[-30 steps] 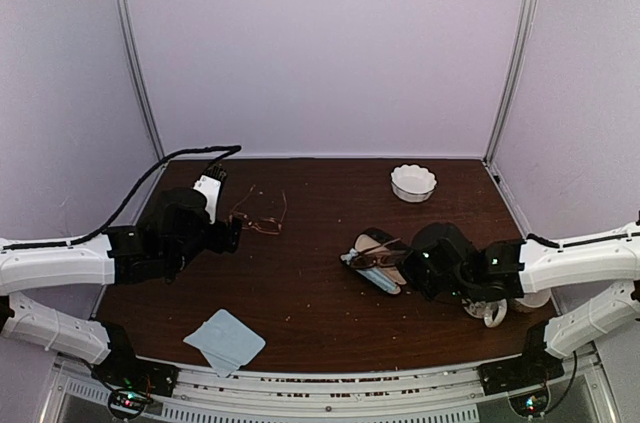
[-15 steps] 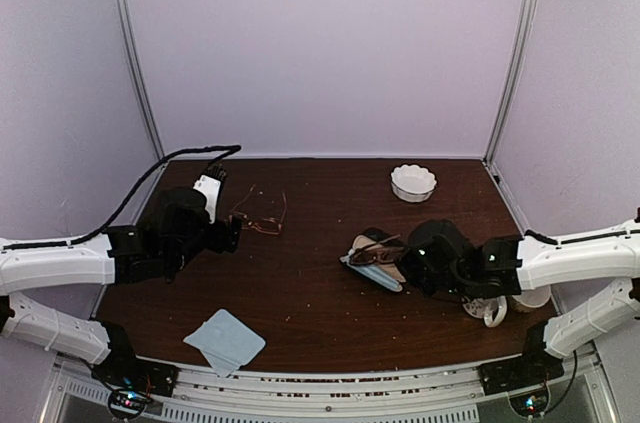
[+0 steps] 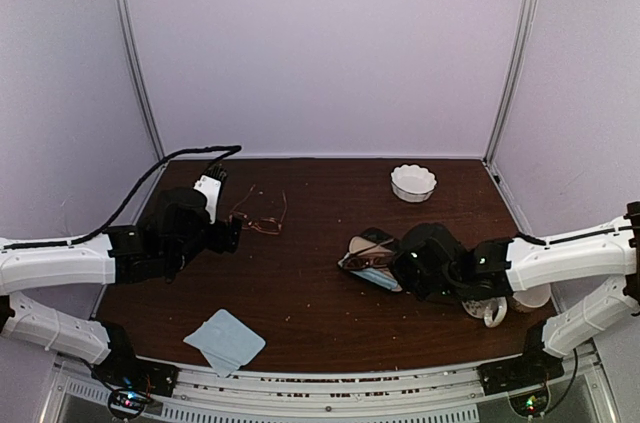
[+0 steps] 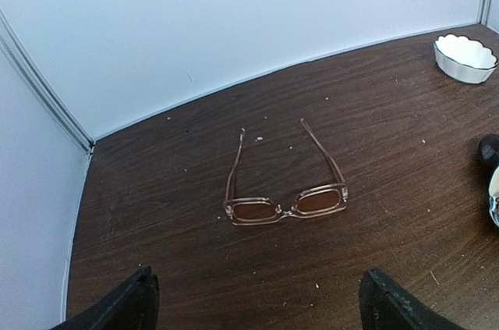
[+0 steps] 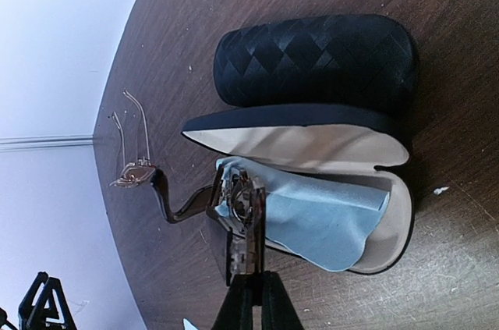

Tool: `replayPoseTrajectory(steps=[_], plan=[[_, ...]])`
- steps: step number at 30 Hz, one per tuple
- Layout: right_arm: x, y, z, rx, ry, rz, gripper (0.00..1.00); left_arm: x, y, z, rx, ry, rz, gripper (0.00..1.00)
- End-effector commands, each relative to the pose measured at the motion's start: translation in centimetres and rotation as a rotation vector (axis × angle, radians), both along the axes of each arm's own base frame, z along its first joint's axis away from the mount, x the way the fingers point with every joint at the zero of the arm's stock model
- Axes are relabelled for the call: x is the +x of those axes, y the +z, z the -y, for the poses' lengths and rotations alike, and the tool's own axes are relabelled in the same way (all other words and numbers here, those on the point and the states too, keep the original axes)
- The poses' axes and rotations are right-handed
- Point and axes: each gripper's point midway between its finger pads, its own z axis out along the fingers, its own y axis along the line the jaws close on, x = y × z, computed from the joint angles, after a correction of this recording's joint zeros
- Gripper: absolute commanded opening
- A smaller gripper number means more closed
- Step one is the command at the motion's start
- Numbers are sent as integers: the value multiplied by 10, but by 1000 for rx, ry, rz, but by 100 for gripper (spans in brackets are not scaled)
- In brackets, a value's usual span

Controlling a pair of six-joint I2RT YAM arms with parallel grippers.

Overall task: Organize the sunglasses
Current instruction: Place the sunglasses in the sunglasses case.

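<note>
The left gripper (image 4: 257,291) is spread wide, its two dark fingers (image 4: 117,310) at the bottom corners of the wrist view with only bare table (image 4: 156,213) between them, so it grips nothing. Just ahead of it, clear of both fingers, the copper-framed sunglasses (image 4: 284,207) lie flat on the wood. Their tinted lenses are on the side nearest the gripper and both temples are unfolded, pointing away from it toward the back wall. Farther out and to the gripper's right sits a white bowl (image 4: 465,57) with a scalloped rim. The right gripper (image 5: 251,299) is clenched, its fingers pressed together on the dark-framed sunglasses (image 5: 238,201), pinching them by a narrow part of the frame. One curved temple sticks out to the side of the fingers. Directly beyond the fingertips the glasses case (image 5: 312,57) lies open, the cream-lined lid tipped back on the far side and the cream-lined tray nearer. A blue cloth (image 5: 320,217) is crumpled inside that tray. The held pair sits over the end of the tray closest to the gripper, at the edge of the cloth. The frames do not settle whether it touches the cloth or lining. In the overhead view a second blue cloth (image 3: 225,340) lies flat on the table behind the left gripper, toward the arm bases.
</note>
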Motion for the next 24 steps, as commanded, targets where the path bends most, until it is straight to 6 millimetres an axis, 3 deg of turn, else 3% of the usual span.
replayPoseTrajectory(steps=[1,10,19,24], plan=[[-3,-9,-3,11,6,-18,0,4,7,2,-33,1,18,92],[-11,-30,0,-19,19,-69,0,4,7,2,-35,3,18,92],[-18,-40,8,-50,34,-95,20,5,7,2,-33,4,17,92],[-21,-42,10,-66,50,-102,23,5,6,2,-30,3,15,91]])
